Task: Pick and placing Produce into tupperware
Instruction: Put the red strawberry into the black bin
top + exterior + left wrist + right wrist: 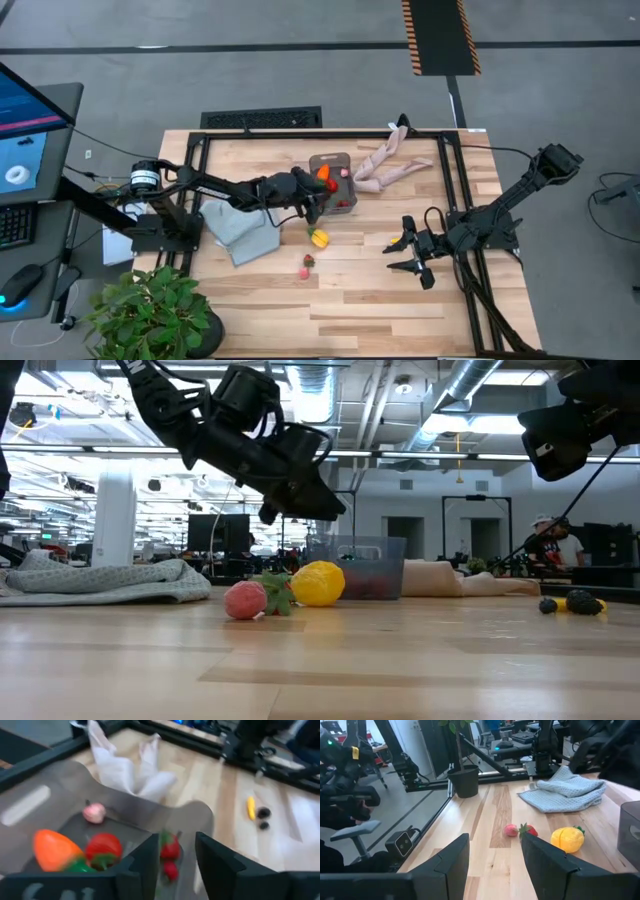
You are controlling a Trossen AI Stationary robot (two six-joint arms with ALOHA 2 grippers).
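The tub (pixel 333 183) sits on the counter (pixel 350 300), holding a carrot (pixel 55 851) and strawberries (pixel 103 848). The left tool (pixel 312 203) hovers at its rim, fingers parted, empty. A lemon (pixel 318 238) lies nearby. The right tool (pixel 411 252) waits open, empty, well apart.

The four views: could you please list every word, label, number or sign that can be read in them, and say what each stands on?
No text can be read in any view.
Monitor at the table's left: blue and white screen content, too small to read.
Left gripper: pale marks on its body, too blurred to read.
Floor strip: orange and black stripes only, no words.
Tub and toy produce: no labels visible.
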